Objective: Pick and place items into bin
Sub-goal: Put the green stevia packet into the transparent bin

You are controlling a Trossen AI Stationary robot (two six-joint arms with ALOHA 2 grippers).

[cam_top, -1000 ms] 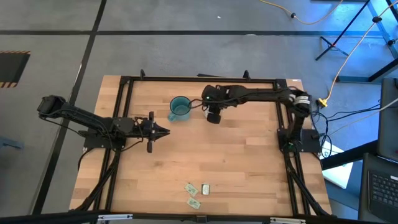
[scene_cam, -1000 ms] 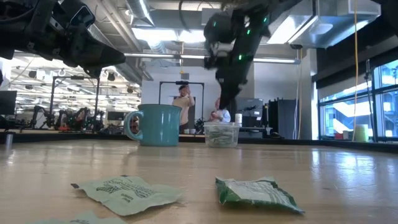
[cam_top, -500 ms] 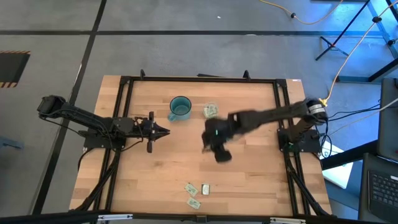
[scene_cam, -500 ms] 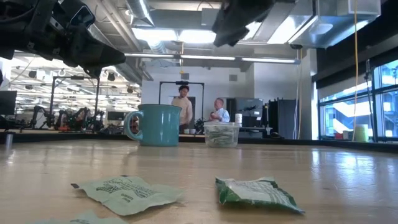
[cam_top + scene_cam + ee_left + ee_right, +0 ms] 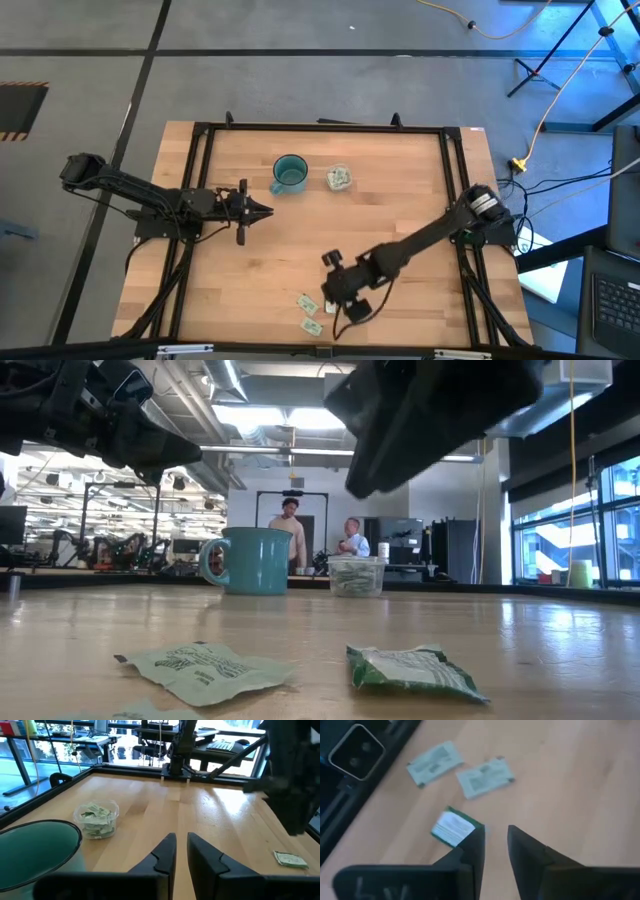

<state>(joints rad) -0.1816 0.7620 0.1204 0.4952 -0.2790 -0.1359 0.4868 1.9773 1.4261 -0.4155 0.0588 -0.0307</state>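
Note:
Three small pale green packets lie flat near the table's near edge: two [image 5: 435, 762] [image 5: 485, 776] side by side and one [image 5: 452, 827] closer to my right gripper [image 5: 495, 842]. That gripper hovers above them, slanting down, open by a narrow gap with nothing between its fingers. In the high view it [image 5: 345, 303] hangs beside the packets [image 5: 306, 300]. The clear cup [image 5: 339, 178], holding several packets, stands at the far side next to a teal mug [image 5: 289, 173]. My left gripper [image 5: 265, 211] waits at the left, its fingers [image 5: 167, 852] slightly apart and holding nothing.
The teal mug [image 5: 250, 560] and the cup [image 5: 356, 575] stand side by side across the table from the packets [image 5: 205, 670]. A black frame rail [image 5: 320, 128] runs around the tabletop. Bare wood lies between the cup and the packets. Two people stand far behind the table.
My right gripper has swung from above the clear cup at the far side across the table toward the near edge. It now hangs over the loose packets and has tipped away from straight down. The packets, cup and mug have stayed where they were.

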